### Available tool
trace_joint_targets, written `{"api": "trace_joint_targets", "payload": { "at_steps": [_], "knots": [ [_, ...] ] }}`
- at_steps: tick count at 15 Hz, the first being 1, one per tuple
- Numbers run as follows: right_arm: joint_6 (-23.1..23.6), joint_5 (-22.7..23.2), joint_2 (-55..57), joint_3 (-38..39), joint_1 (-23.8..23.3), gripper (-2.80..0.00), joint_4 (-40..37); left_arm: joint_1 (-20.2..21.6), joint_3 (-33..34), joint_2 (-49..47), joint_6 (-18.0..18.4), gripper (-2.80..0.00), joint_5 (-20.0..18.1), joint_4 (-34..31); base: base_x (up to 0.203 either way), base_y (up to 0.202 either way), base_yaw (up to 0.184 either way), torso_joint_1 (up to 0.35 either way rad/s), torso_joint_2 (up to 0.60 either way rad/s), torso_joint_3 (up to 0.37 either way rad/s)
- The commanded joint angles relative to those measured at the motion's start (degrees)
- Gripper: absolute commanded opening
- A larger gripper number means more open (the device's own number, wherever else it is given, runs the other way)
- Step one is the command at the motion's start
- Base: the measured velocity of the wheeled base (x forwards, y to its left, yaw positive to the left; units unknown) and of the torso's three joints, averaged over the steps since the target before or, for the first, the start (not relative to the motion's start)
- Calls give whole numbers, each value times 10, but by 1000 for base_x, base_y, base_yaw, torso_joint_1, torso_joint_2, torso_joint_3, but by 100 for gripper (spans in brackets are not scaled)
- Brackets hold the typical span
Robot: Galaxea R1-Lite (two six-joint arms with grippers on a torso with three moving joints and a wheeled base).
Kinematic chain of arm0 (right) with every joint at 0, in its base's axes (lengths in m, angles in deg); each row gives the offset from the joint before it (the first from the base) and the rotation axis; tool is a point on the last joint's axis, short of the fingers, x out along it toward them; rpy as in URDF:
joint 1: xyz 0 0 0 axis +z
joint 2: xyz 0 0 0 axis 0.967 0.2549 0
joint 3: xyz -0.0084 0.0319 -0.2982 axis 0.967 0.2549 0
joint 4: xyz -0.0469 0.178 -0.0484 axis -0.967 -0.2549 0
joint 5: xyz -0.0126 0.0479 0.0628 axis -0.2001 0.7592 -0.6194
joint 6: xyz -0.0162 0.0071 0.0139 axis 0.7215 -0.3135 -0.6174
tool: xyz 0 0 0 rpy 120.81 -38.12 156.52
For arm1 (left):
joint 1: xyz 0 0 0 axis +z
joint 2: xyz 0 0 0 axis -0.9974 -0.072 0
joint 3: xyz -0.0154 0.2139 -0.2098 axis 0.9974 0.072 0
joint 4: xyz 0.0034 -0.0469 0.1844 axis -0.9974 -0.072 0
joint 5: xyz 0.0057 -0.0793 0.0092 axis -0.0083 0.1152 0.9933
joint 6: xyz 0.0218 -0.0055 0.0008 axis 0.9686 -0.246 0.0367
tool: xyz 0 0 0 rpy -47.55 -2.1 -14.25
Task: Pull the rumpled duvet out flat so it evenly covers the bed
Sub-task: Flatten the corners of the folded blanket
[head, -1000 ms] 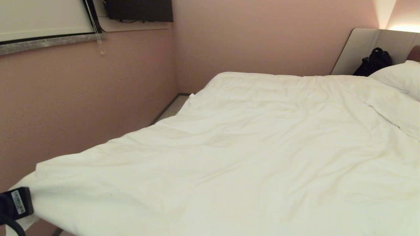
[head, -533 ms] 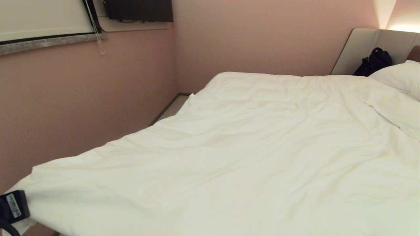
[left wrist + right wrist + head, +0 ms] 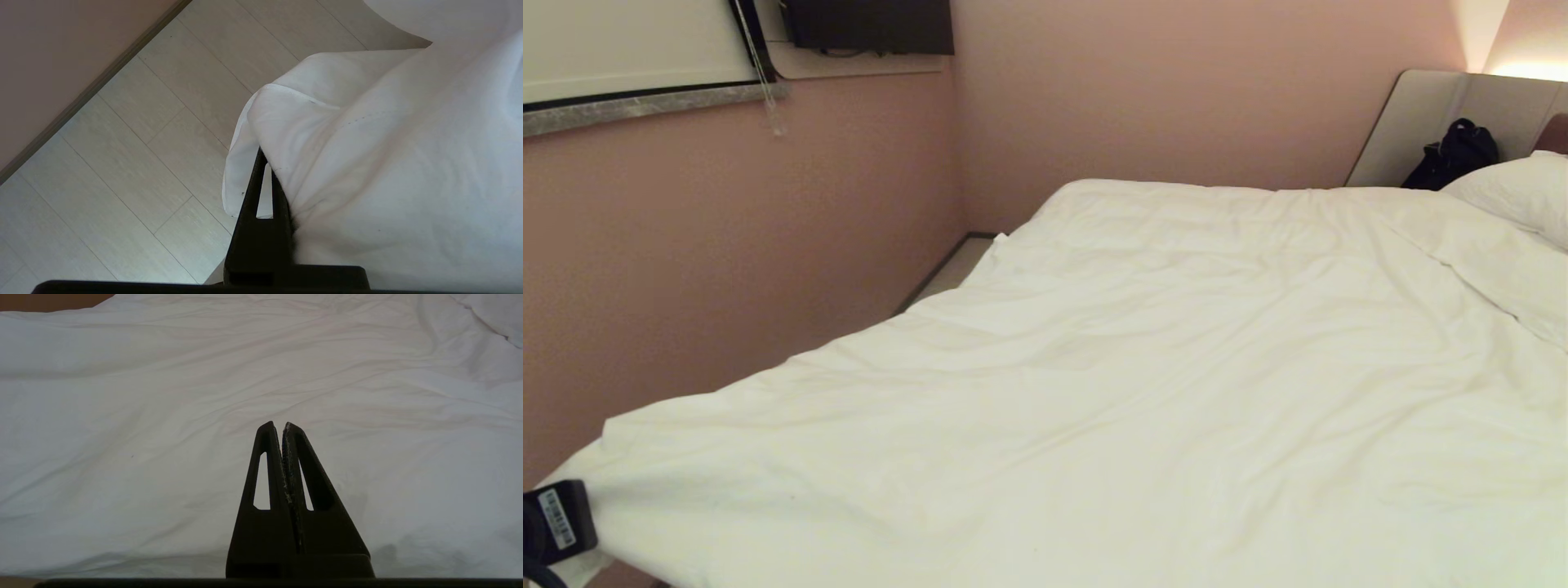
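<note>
Left claw [image 3: 265,163] — clamped on duvet [image 3: 388,143] corner

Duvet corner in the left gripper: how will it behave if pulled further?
Probably floppy: the duvet drapes and folds around the left gripper. Likely drags rather than slides as one piece, since wrinkles run across it. It may slip, as only a thin corner is pinched.

A: Warm, dim light glows from the upper right corner, above the headboard [image 3: 1462,106].

B: Yes. The duvet [image 3: 1143,384] looks overexposed, maybe; its folds cast only soft shadows.
</note>
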Motion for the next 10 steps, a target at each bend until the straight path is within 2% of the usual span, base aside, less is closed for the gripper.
{"api": "trace_joint_targets", "payload": {
  "at_steps": [1,5,6,10],
  "knots": [
    [0,0,1,0,0,-280,0,0,3,0,0,-280,1,-1,0,0,0,0,0,0],
    [0,0,1,0,0,-280,0,0,11,-1,1,-280,1,-2,0,0,0,0,0,0],
    [0,0,0,0,0,-280,0,0,11,0,1,0,1,-2,0,0,0,0,0,0],
    [0,0,0,0,0,-280,0,0,21,13,1,0,1,-1,0,0,0,0,0,0]
  ]
}}
